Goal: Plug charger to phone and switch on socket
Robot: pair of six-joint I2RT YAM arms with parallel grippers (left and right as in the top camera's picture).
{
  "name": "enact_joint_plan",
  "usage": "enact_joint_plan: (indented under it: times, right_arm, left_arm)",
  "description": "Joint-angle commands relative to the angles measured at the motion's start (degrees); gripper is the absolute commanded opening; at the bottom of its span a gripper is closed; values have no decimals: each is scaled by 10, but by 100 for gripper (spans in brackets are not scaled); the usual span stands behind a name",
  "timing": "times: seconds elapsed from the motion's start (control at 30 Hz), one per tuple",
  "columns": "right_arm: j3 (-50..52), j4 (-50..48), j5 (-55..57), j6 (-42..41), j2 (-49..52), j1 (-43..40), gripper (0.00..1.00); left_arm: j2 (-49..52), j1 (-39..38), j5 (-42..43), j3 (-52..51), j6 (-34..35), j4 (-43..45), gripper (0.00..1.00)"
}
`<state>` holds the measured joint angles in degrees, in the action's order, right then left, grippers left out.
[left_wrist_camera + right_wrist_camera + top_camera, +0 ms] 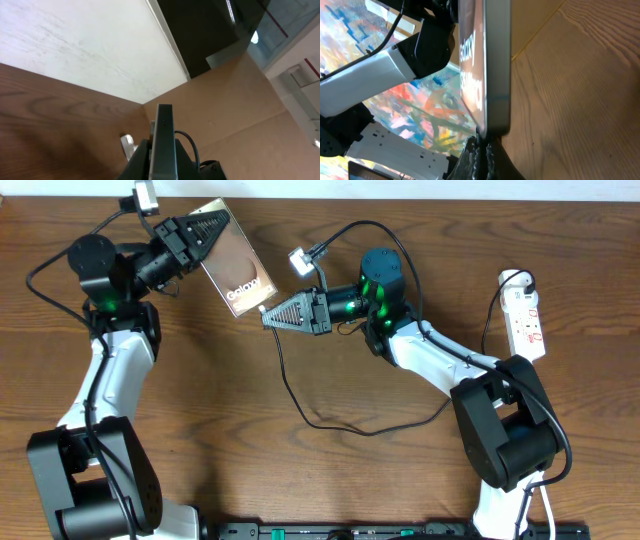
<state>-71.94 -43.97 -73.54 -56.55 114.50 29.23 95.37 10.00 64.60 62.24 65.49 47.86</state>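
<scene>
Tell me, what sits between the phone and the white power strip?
Overhead shows the right gripper and its arm there, with the charger cable looping alongside.

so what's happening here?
The left gripper holds the phone up in the air. The right gripper pinches the charger tip at the phone's lower edge; whether it is seated cannot be told. The socket lies untouched at the far right, and its switch state is unreadable.

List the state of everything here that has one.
Phone: gripped, tilted, text side showing.
Charger: tip at the phone's end edge; whether it is seated is unclear.
Socket: black plug in; switch position unreadable.
Left jaws: shut on phone.
Right jaws: shut on charger.
</scene>
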Motion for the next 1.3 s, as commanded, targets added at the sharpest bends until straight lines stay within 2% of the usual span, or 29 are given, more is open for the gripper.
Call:
enact_joint_plan:
  times: [0.0,1.0,1.27]
  right_arm:
    - [-6,-2,-5,7,3,5,1]
    - [-6,-17,-3,-3,3,5,1]
    - [-6,-16,-9,-2,3,5,1]
  left_arm:
    - [-11,-7,15,12,-15,7,7]
    - [-11,-7,29,12,-16,-13,7]
    - [-11,-2,3,12,-11,-13,7]
